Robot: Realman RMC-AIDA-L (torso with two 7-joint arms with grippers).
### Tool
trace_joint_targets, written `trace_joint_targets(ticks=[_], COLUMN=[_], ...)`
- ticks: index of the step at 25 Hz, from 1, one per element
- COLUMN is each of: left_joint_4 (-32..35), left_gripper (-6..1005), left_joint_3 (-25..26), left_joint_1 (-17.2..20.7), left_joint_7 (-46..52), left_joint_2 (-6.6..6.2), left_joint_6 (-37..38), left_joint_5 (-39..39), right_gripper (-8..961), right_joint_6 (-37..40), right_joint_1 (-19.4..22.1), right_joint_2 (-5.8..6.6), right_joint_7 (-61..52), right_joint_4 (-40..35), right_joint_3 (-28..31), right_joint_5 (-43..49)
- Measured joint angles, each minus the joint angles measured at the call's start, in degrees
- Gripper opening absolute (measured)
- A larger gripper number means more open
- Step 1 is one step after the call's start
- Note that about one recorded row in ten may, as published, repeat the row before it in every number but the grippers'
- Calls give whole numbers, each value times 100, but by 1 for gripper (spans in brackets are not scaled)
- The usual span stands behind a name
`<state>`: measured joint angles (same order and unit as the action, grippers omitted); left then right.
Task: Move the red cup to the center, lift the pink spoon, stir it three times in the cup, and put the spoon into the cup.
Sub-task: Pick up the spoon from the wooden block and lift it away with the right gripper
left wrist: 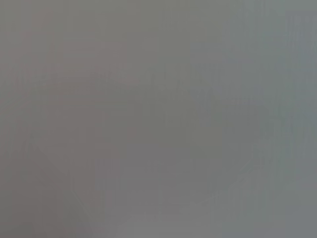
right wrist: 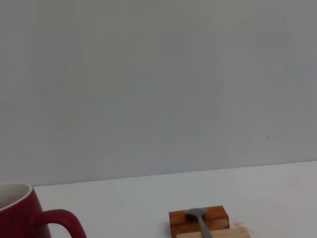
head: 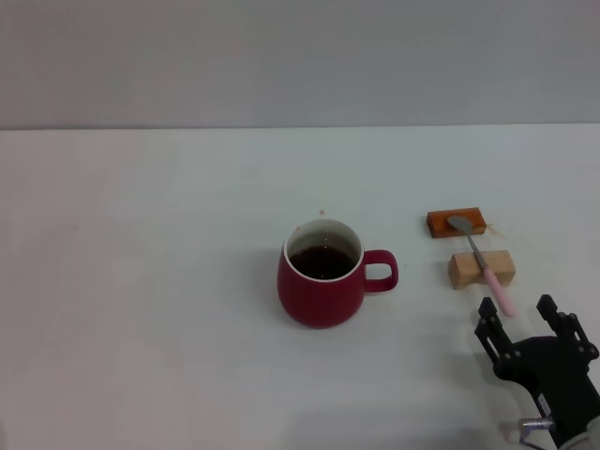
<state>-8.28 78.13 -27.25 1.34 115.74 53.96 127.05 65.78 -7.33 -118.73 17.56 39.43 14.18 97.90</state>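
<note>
Right gripper (head: pixel 517 311) sits low at the near right of the white table (head: pixel 141 281) in the head view, black fingers spread apart with a clear gap between the two tips, holding nothing and touching nothing — the tips stand just short of the pale end of the pink spoon (head: pixel 481 261). The spoon lies bridged across two small blocks: its silver bowl rests on the orange block (head: pixel 439 224), farther from the robot, and its neck and pink handle cross the tan block (head: pixel 460 271), nearer, with the handle end overhanging toward the gripper. The two blocks are near each other but apart. Red cup (head: pixel 321 278) stands upright about mid-table, left of the blocks and well apart from them, loop handle pointing toward the blocks, dark liquid inside against the white inner wall. The right wrist view catches the cup's rim and handle (right wrist: pixel 29 218) at one edge, plus the orange block (right wrist: pixel 218 218) with the spoon's bowl (right wrist: pixel 196 213) on top and a sliver of the tan block (right wrist: pixel 237 232) below it; grey wall behind. Left gripper not visible anywhere — the left wrist view is a flat grey blur with nothing legible. No brand, label or writing readable on the cup, spoon, blocks or gripper.
</note>
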Motion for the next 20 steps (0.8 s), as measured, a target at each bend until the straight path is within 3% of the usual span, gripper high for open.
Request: trace_joint_targets(ticks=[20], left_joint_4=[11], left_gripper=[847], left_joint_3=[78], left_joint_1=[-140], left_joint_7=[-3], left_joint_2=[9], left_joint_6=[-6], left_joint_5=[-23], right_gripper=[735], right_joint_6=[-551], right_joint_1=[-456], right_joint_2=[18], right_joint_7=[-36], right_joint_4=[-205], right_joint_3=[234], right_joint_5=[0])
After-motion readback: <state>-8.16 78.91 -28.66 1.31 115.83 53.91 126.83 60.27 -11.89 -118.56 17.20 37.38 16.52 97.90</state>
